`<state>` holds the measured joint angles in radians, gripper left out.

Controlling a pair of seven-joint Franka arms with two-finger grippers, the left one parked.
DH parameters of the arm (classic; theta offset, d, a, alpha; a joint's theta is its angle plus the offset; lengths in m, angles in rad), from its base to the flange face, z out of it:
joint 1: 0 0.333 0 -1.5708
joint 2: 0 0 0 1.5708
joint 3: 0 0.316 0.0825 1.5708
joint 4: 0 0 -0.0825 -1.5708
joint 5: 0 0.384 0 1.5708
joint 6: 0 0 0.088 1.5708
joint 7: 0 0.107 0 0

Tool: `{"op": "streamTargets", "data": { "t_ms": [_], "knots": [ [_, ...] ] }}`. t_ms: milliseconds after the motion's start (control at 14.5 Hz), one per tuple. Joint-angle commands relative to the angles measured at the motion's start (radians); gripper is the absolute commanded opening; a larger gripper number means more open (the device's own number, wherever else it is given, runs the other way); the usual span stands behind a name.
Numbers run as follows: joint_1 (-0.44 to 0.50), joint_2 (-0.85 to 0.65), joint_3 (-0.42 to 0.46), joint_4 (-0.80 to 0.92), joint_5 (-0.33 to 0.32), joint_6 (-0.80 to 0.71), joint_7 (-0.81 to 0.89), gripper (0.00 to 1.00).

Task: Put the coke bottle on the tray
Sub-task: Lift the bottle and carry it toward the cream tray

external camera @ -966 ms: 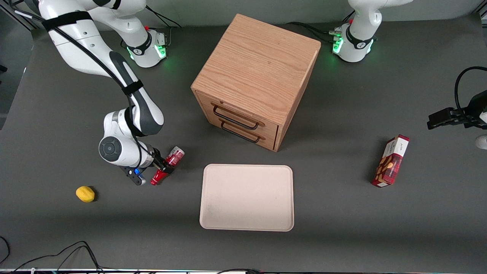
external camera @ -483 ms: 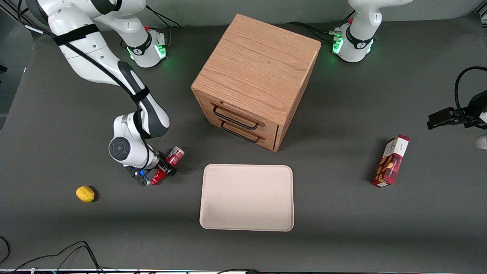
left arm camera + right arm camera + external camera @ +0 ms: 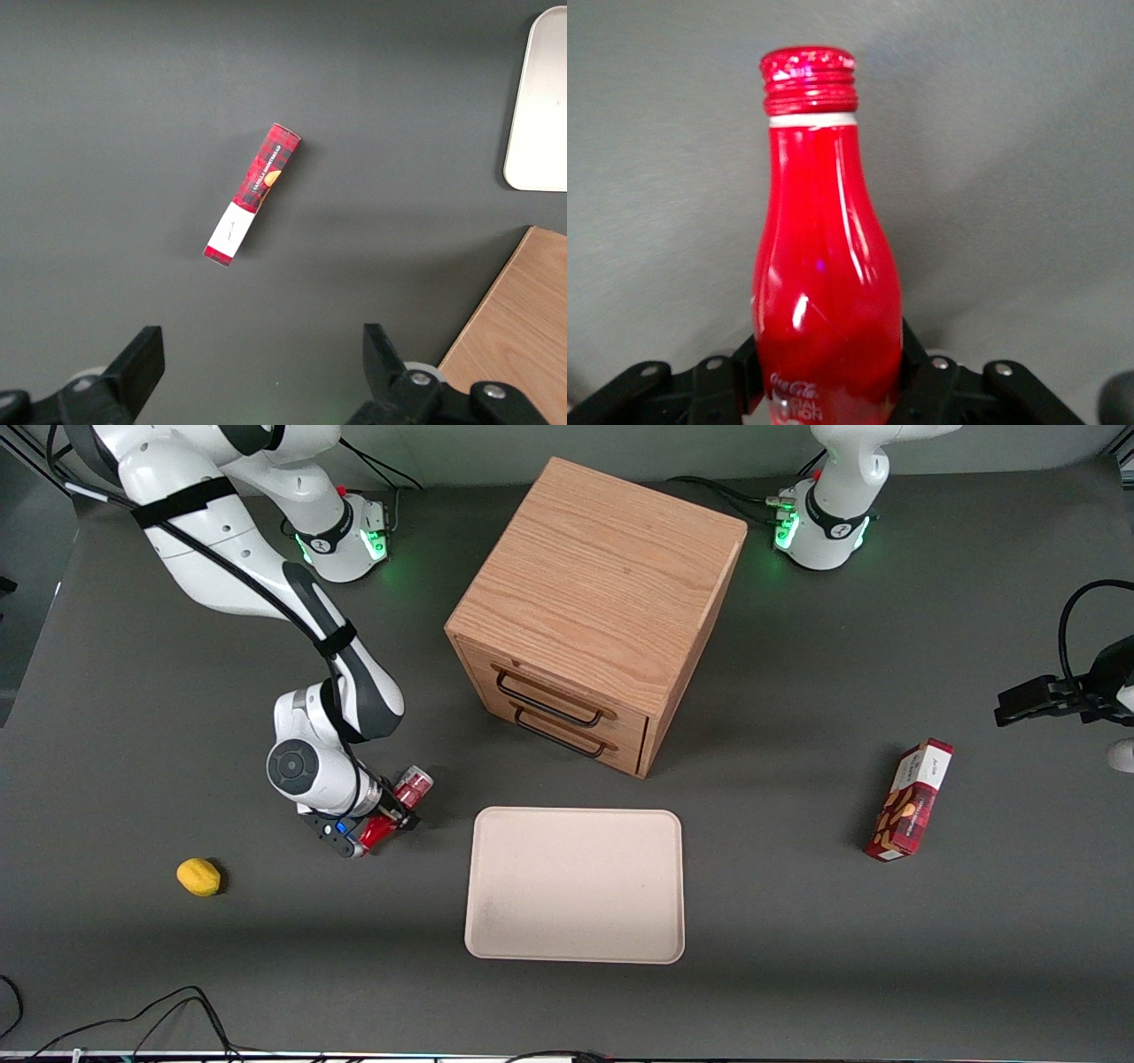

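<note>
The coke bottle point(image 3: 409, 786), small and red with a red cap, is held slanted just above the dark table. My right gripper point(image 3: 388, 817) is shut on its lower body. It is beside the tray's corner nearest the cabinet, toward the working arm's end. In the right wrist view the coke bottle point(image 3: 824, 257) points its cap away from the camera. The gripper point(image 3: 830, 376) has a black finger pressed on each side of the bottle near its label. The tray point(image 3: 576, 886), flat and pale beige-pink, lies nearer the front camera than the cabinet, with nothing on it.
A wooden drawer cabinet point(image 3: 594, 611) stands mid-table, its two drawers shut. A yellow lemon point(image 3: 198, 877) lies toward the working arm's end. A red snack box point(image 3: 912, 799) lies toward the parked arm's end; the left wrist view shows this snack box point(image 3: 252, 195) and a tray corner point(image 3: 540, 106).
The right arm's wrist has swung toward the tray and cabinet. The gripped bottle has shifted only slightly with it and looks more foreshortened.
</note>
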<state>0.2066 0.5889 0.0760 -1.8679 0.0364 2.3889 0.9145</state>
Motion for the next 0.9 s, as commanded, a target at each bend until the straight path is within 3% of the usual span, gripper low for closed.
{"op": "streamTargets", "data": {
  "t_ms": [0,207,483,690,828],
  "knots": [
    [0.002,-0.119,0.005,0.074,-0.013,-0.188,-0.151,0.00],
    [0.005,-0.120,0.005,0.293,-0.012,-0.417,-0.386,0.00],
    [0.046,0.024,0.017,0.678,-0.007,-0.620,-0.506,0.00],
    [0.054,0.204,0.102,0.892,-0.007,-0.614,-0.513,0.00],
    [0.056,0.291,0.140,0.897,-0.004,-0.474,-0.505,0.00]
  ]
}}
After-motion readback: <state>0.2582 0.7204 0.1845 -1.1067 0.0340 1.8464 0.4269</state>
